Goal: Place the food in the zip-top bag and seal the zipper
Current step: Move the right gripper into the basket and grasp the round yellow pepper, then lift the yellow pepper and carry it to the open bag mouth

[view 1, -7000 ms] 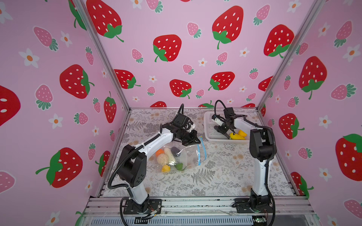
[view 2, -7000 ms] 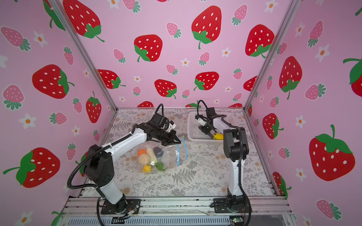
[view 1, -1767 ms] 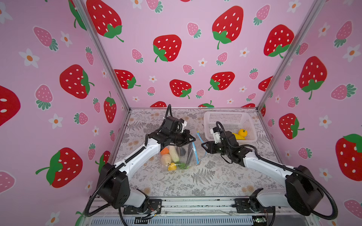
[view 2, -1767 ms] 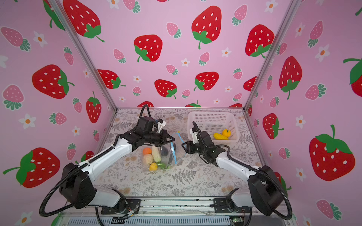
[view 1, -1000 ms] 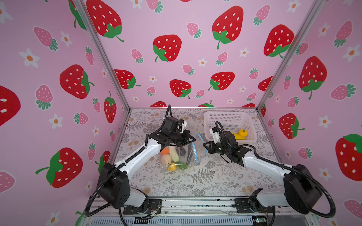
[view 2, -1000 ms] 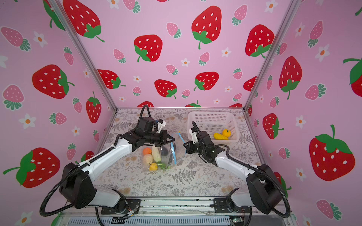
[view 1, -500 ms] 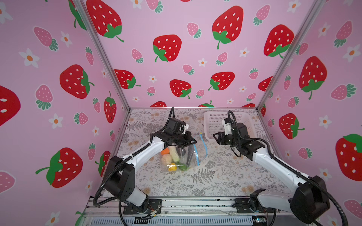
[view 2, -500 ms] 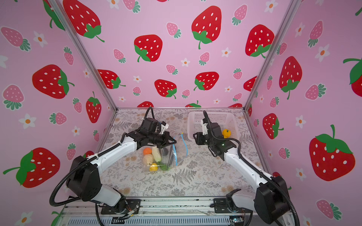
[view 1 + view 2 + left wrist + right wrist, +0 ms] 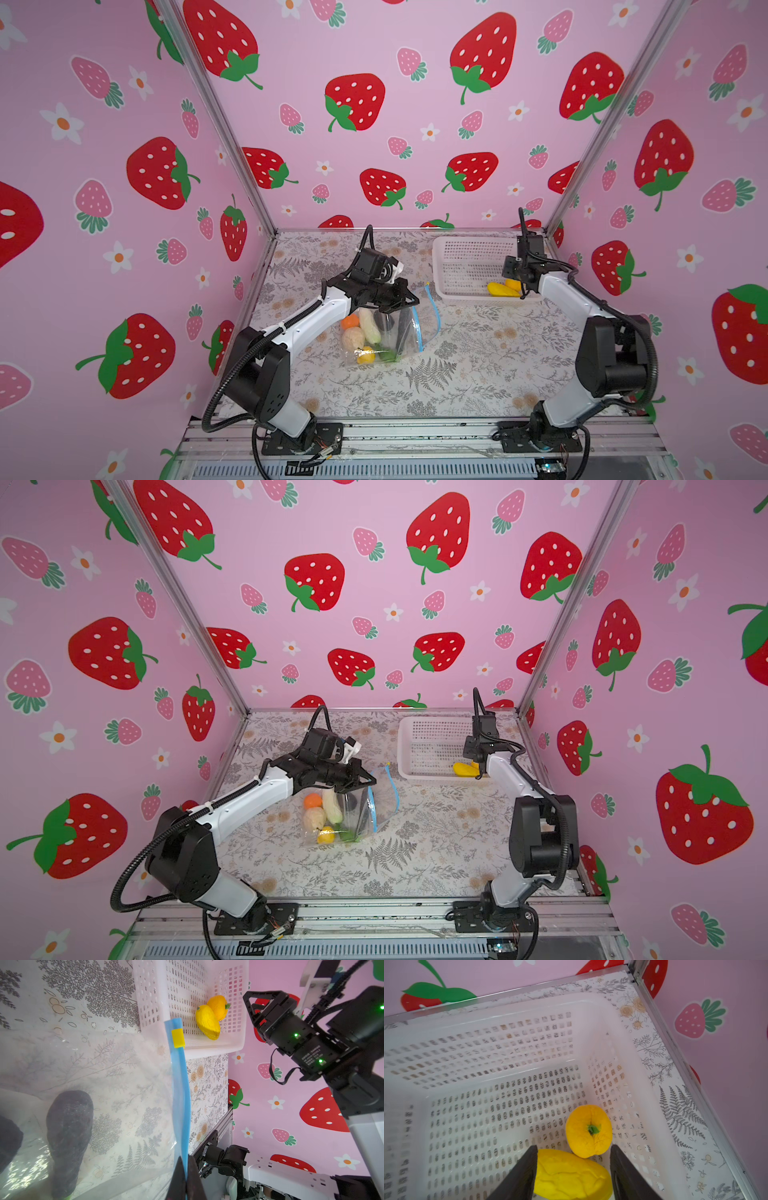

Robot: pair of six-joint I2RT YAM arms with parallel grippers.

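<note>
Task partly done. The clear, crinkly zip-top bag (image 9: pixel 409 328), mid-frame in both top views, held several toy foods (image 9: pixel 363 332): orange, white, beige, yellow, green, dark. Two lay outside it in the white perforated plastic basket (image 9: pixel 461 259), upper right: a yellow oblong toy fruit (image 9: pixel 571 1176) and a rounder orange-yellow one (image 9: pixel 588 1130). The light-blue zipper strip (image 9: pixel 180 1088) gaped unsealed. The left gripper (image 9: pixel 185 1176) was clamped on that strip. The right gripper (image 9: pixel 573 1147) was spread over both fruits, gripping neither.

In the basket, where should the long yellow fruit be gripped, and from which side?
Probably across its narrow middle, from above: the long yellow fruit lies flat on the white basket floor, against the round orange-yellow fruit near a corner, crowding its sides.
</note>
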